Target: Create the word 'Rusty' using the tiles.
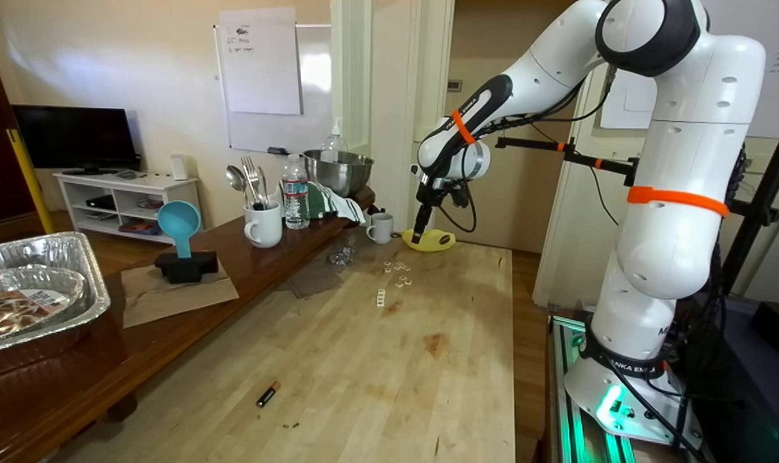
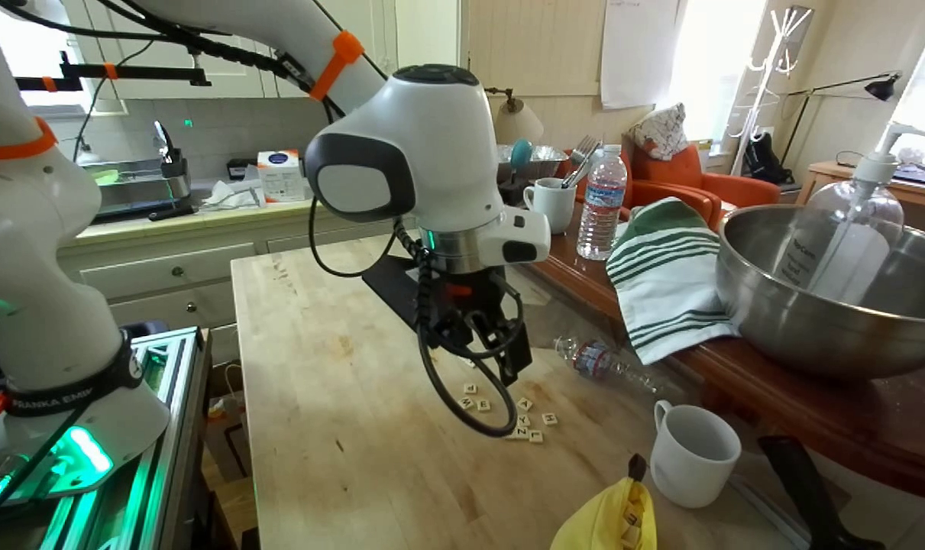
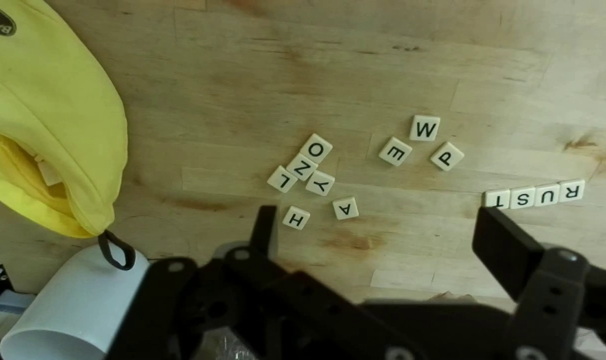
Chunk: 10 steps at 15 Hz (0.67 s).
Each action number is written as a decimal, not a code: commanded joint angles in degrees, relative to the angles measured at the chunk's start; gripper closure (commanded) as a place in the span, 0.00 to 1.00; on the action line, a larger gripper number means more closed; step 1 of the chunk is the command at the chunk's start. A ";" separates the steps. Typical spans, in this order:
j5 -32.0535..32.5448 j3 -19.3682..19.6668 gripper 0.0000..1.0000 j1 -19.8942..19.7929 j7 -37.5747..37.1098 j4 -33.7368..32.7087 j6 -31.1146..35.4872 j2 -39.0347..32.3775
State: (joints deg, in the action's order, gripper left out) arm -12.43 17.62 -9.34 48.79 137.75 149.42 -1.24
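Observation:
White letter tiles lie face up on the wooden table. In the wrist view, R [image 3: 572, 190], U [image 3: 547, 194], S [image 3: 523, 197] and T [image 3: 497, 198] form a touching row, upside down, read right to left. The row also shows in an exterior view [image 1: 381, 297]. The Y tile [image 3: 320, 183] lies against Z [image 3: 302, 166], with L [image 3: 282, 179] and O [image 3: 316, 148] beside them. H [image 3: 296, 218], A [image 3: 345, 208], W [image 3: 425, 128], E [image 3: 395, 151] and P [image 3: 447, 156] lie loose. My gripper [image 3: 376, 212] is open and empty above the table; one finger covers T's edge.
A yellow banana pouch [image 3: 82, 115] with tiles inside lies near a white mug [image 2: 695, 454]. A plastic bottle [image 2: 596, 359] lies beside the raised brown ledge [image 1: 235, 270]. A metal bowl [image 2: 783, 305] stands on the ledge. A battery [image 1: 268, 394] lies on the table.

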 commanded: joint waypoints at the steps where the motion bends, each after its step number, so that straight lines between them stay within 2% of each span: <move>1: -1.58 -2.41 0.02 -2.29 2.86 -3.48 1.69 -6.32; 2: -1.90 -3.08 0.27 -2.88 3.70 -4.40 1.67 -7.67; 4: -2.33 -4.62 0.28 -4.27 5.68 -6.07 1.46 -10.06; 10: -3.44 -9.97 0.75 -9.03 10.03 -9.98 4.56 -16.35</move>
State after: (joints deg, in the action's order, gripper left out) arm -13.42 10.85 -15.29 54.95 130.33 151.57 -13.75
